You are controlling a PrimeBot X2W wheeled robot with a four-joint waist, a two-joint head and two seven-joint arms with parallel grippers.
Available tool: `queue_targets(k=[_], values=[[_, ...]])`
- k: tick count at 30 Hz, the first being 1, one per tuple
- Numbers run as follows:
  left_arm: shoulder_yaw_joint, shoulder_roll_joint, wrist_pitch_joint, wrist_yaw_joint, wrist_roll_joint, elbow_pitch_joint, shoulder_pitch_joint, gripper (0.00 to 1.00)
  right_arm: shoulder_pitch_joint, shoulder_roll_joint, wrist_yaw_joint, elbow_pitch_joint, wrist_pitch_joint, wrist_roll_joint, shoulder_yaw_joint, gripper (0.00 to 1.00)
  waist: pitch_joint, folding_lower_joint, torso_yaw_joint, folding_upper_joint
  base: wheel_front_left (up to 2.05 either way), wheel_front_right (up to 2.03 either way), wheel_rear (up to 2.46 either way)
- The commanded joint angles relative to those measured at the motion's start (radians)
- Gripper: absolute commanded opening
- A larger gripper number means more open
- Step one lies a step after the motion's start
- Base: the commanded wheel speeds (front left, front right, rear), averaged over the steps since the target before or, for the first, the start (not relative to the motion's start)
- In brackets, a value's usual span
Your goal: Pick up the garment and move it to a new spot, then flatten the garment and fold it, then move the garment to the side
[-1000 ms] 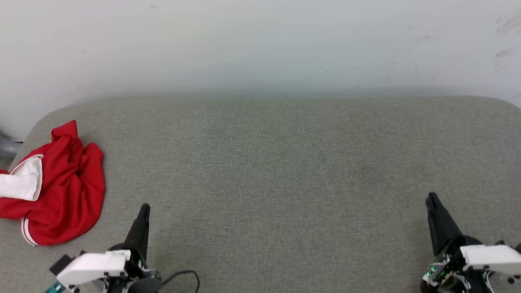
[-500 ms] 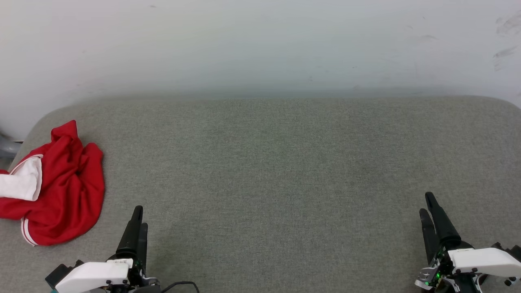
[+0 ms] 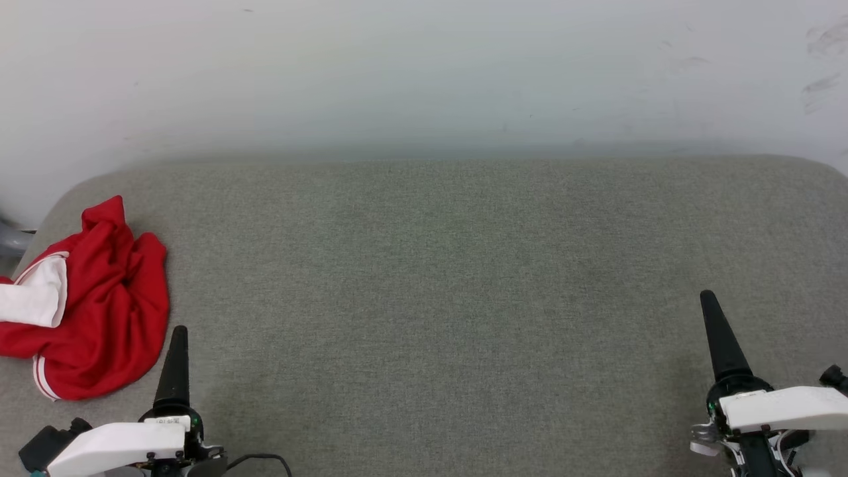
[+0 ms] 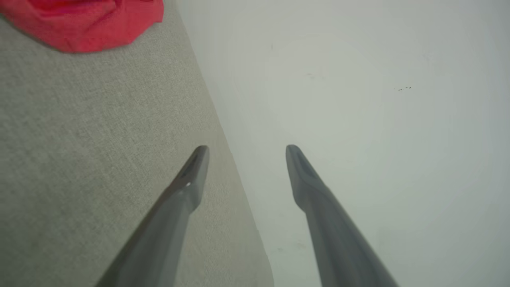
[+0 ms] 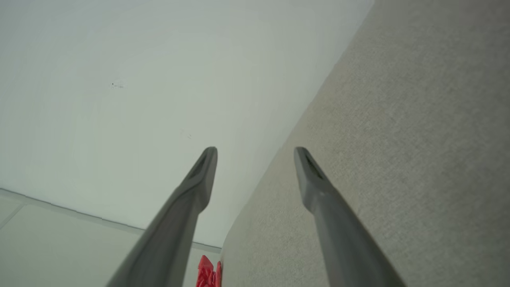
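The garment (image 3: 106, 298) is a red shirt with a white sleeve and striped trim. It lies crumpled at the far left edge of the grey fabric surface (image 3: 450, 278). My left gripper (image 3: 179, 334) hovers just to the right of the garment's near corner, apart from it. In the left wrist view the left gripper (image 4: 247, 149) is open with nothing between its fingers, and the garment (image 4: 83, 24) sits at the top left. My right gripper (image 3: 707, 301) is far off at the lower right. The right gripper (image 5: 255, 149) is open and empty too; a scrap of the garment (image 5: 207, 274) shows far beyond it.
A pale wall (image 3: 424, 73) rises directly behind the surface. The surface has rounded back corners, and its left edge runs under the garment. A grey object (image 3: 10, 240) pokes in past that left edge. A dark cable (image 3: 265, 458) loops by my left wrist.
My left gripper has gone from shut to open, the right from partly open to fully open. My left gripper has moved left, closer to the garment; the right has risen slightly. The garment has not moved.
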Motion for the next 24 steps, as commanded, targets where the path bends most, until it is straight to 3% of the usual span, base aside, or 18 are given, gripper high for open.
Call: queue_targets(k=[1,16,24], values=[[0.014,0.002,-0.011,-0.001,0.05,-0.034,-0.006,1.0,-0.024,0.0,0.0,-0.044,-0.012,-0.075,0.001,1.0,0.001,0.0,-0.001,0.0,0.0,0.0,0.0],[-0.063,0.002,-0.065,0.002,0.434,-0.248,0.025,1.0,-0.027,0.0,0.0,-0.187,-0.066,-0.532,0.069,1.0,0.009,0.0,-0.005,0.0,0.0,0.0,0.0],[-0.147,0.002,-0.091,0.046,0.661,-0.298,0.045,1.0,-0.016,0.0,0.0,-0.206,-0.092,-0.735,0.091,1.0,0.01,0.0,-0.007,0.0,0.0,0.0,0.0]])
